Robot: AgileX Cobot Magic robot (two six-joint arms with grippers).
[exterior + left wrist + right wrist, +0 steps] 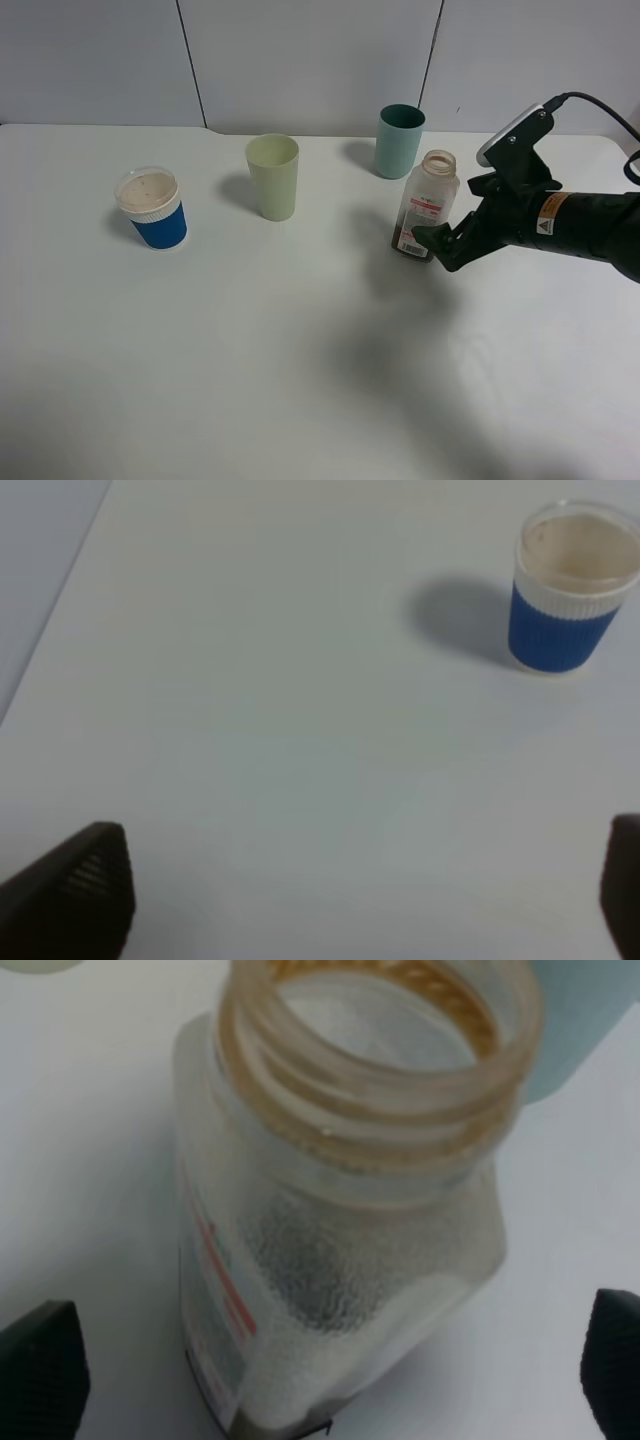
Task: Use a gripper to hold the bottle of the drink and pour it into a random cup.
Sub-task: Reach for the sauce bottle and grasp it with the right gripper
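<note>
Exterior high view: the bottle [427, 205] stands upright and uncapped on the bench [250, 350] near the teal cup [400, 140], a little dark drink [411, 246] at its base; the right gripper [440, 248] is level with its lower body. Left wrist view: the left gripper [345, 900] hangs open, holding nothing, the blue cup [565, 590] well ahead. Right wrist view: the bottle [340, 1210] sits between the wide-open fingers [40, 1370], neither touching it. A sound grasp likely centres the fingers on the labelled body below the neck, closing evenly to avoid tipping the bottle
</note>
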